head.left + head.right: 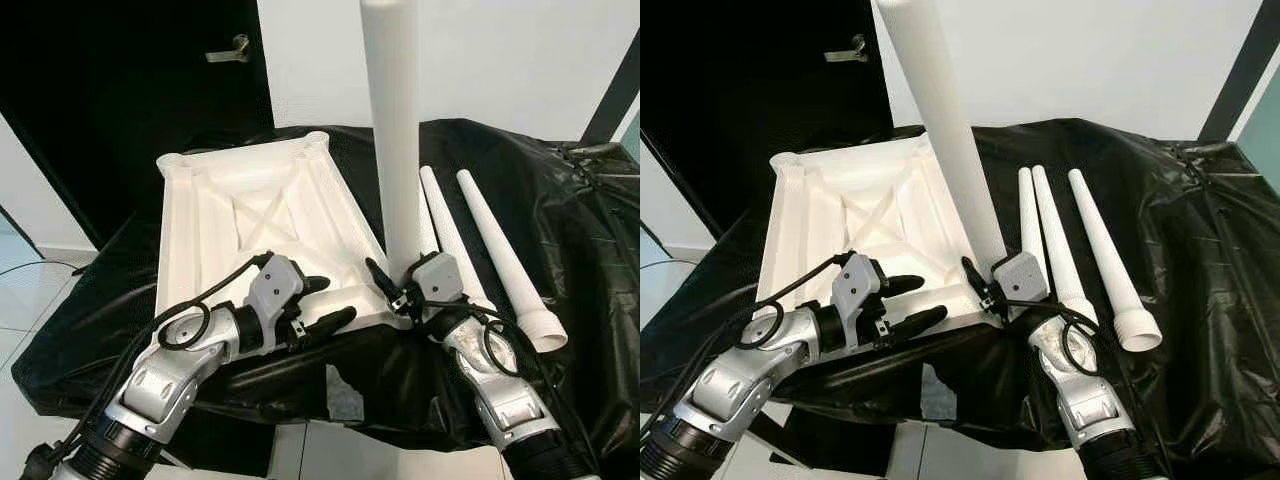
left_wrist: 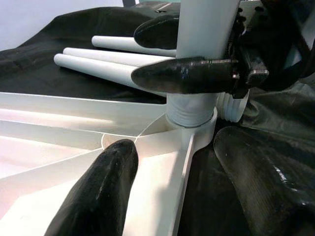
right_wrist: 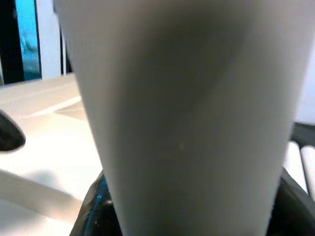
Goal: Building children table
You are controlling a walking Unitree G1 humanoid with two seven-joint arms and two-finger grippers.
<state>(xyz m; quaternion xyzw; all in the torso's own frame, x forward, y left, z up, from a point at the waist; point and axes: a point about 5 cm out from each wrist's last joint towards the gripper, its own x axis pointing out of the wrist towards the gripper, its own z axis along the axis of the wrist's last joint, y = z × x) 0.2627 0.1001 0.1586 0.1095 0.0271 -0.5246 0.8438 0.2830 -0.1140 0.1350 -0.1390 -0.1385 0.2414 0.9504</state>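
A white children's tabletop [image 1: 230, 220] lies upside down on a black cloth. One white leg [image 1: 392, 130] stands upright in the socket [image 2: 192, 115] at the tabletop's near right corner. My right gripper [image 1: 398, 285] is shut on this leg just above the socket, and its black fingers [image 2: 187, 73] press on either side. My left gripper [image 1: 335, 300] is open at the tabletop's near edge, left of the leg. One of its fingers [image 2: 98, 196] lies over the ribbed underside and the other over the cloth. Three loose legs [image 1: 1055, 240] lie side by side to the right.
The black cloth [image 1: 560, 220] covers the whole work surface and hangs over its near edge. A dark door with a handle [image 1: 230, 48] stands behind at the left, next to a white wall. Pale tiled floor [image 1: 20, 300] lies to the left.
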